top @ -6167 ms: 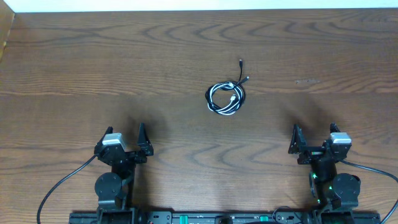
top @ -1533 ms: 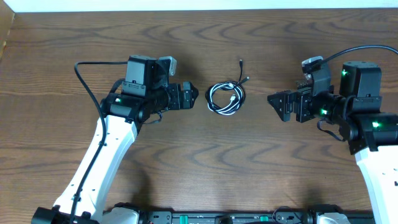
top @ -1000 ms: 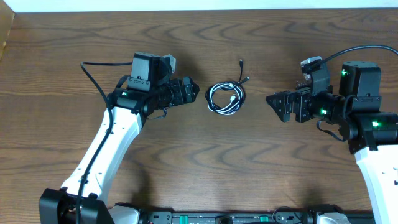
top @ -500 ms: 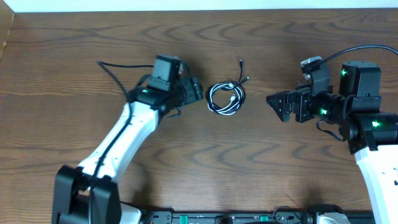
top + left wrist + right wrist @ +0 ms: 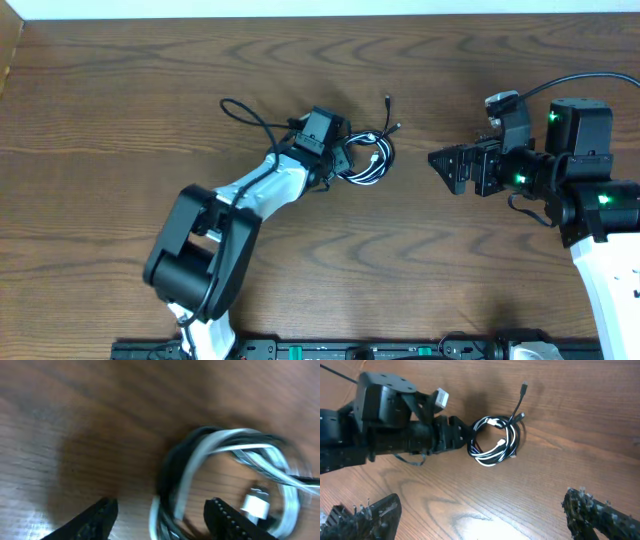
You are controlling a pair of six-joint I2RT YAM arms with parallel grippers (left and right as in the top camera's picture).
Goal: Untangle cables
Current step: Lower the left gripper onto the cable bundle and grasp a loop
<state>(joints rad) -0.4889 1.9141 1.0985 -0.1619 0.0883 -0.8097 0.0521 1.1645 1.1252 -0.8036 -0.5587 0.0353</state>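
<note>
Overhead: the two thin flexible cables (image 5: pixel 366 160), one black and one white, lie wound into one coil on the brown wooden desk (image 5: pixel 150 100); nothing is separated yet. The left fingers (image 5: pixel 339 157) reach the coil's left edge.

Left wrist: the left fingers (image 5: pixel 95 517) stand apart, straddling the coil (image 5: pixel 200 455) at its near rim, not clamped.

Right wrist: the right fingers (image 5: pixel 375 515) gape wide, well apart from the coil (image 5: pixel 495 442).

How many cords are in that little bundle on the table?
2: a black cord and a white cord, coiled together at the middle of the table, with the left claw open astride the coil's edge. A further strand could hide inside.
</note>
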